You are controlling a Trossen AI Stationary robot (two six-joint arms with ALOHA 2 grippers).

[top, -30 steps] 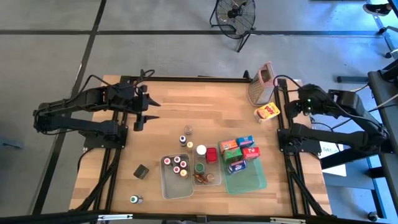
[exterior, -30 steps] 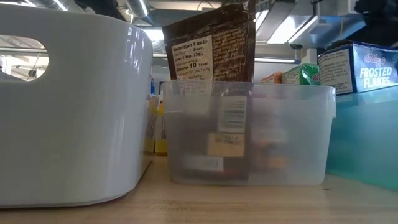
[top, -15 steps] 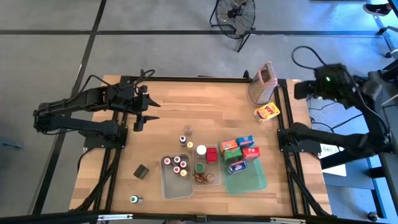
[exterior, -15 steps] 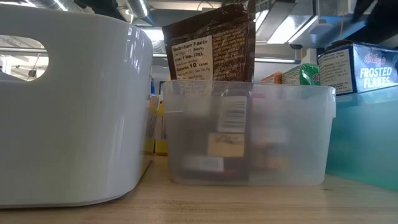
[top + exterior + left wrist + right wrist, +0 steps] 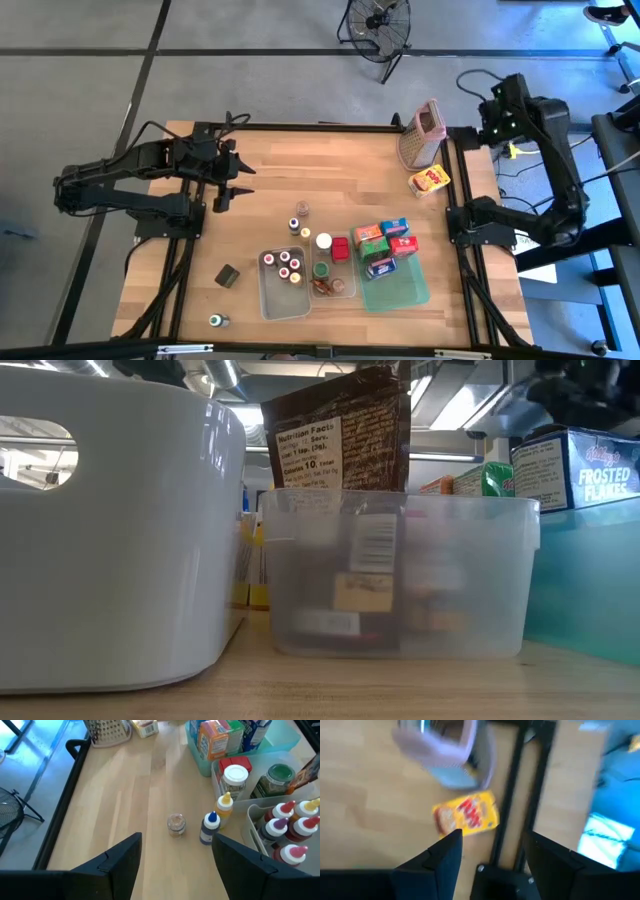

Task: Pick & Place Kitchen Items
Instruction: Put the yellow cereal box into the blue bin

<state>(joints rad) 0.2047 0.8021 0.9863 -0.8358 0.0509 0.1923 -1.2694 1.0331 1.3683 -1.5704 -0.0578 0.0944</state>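
Since the earlier frame the right gripper (image 5: 490,852) is swung up, jaws apart and empty, toward the yellow carton (image 5: 429,180) at upper right beside the grater (image 5: 421,133), where a centred descent is advised; the left gripper (image 5: 243,189) is parked open.

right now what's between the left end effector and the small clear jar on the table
Nothing. In the left wrist view, only bare wood lies between the open left end effector and the small clear jar. The high view shows the same empty stretch.
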